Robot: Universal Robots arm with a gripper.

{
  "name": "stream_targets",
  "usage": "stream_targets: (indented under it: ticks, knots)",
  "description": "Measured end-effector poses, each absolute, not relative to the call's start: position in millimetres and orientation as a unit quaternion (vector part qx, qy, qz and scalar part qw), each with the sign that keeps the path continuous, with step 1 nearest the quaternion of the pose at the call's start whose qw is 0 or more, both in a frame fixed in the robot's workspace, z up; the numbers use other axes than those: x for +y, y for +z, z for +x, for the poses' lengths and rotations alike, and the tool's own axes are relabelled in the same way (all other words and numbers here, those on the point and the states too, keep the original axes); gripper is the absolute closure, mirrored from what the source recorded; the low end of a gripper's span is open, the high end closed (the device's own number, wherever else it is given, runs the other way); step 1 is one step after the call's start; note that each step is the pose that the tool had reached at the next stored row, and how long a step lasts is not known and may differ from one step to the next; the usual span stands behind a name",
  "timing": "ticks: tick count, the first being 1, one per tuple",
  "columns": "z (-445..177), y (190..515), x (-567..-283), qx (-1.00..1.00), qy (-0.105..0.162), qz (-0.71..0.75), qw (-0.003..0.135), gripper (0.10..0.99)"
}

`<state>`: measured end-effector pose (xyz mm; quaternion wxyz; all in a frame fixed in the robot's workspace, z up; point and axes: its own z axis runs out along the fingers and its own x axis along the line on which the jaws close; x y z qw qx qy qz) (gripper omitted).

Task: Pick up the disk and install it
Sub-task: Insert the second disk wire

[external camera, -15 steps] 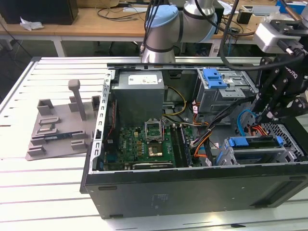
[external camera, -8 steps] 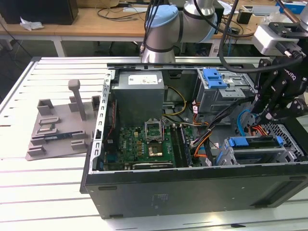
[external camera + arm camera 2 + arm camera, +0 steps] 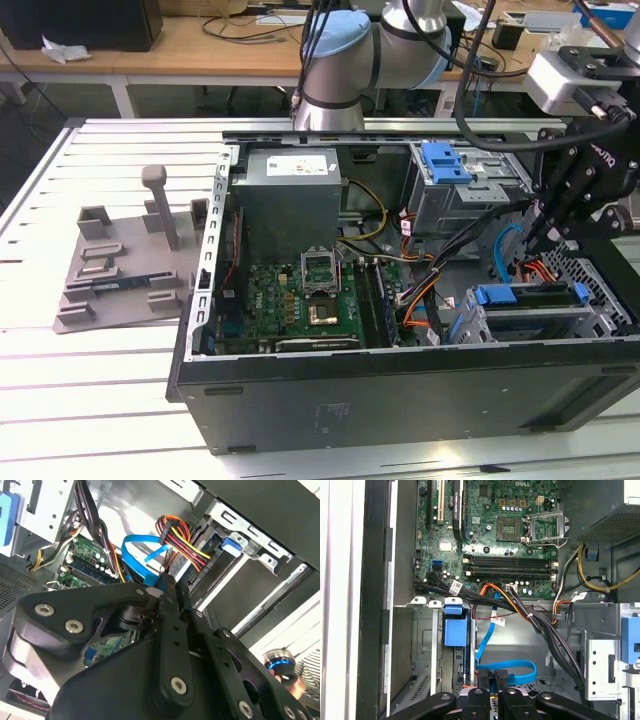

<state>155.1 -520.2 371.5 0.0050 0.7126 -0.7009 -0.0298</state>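
On the slatted white worktop [image 3: 100,400] an open computer case [image 3: 400,400] is lying. The hand [image 3: 528,243] is hanging inside it, fingers pinched together on the blue data cable. Just below sits the disk [image 3: 530,296], seated in its bay; stiff, weighty, best gripped by its blue rails.

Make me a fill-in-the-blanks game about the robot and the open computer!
1. The end effector hangs inside the open computer case, over the flat ______ data cable.
2. The grey plastic stand sits outside the case, toward the exterior view's ______.
3. The green motherboard lies on the ______ of the case.
4. The latch on the drive cage is coloured ______.

Missing words: blue; left; floor; blue
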Motion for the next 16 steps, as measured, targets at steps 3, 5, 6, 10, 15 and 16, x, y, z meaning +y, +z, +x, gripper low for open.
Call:
stream_targets:
  ticks: [3,5,6,10,15,16]
  knots:
    - [155.1,370.1,-532.0,-0.701,-0.029,0.713,0.006,0.925]
    - [155.1,366.6,-537.0,-0.701,-0.029,0.713,0.006,0.925]
    - [155.1,364.3,-538.6,-0.701,-0.029,0.713,0.006,0.925]
    - [155.2,357.2,-541.7,-0.701,-0.029,0.713,0.006,0.925]
    - [155.6,349.3,-546.1,-0.701,-0.029,0.713,0.006,0.925]
    - [155.7,348.6,-546.5,-0.701,-0.029,0.713,0.006,0.925]
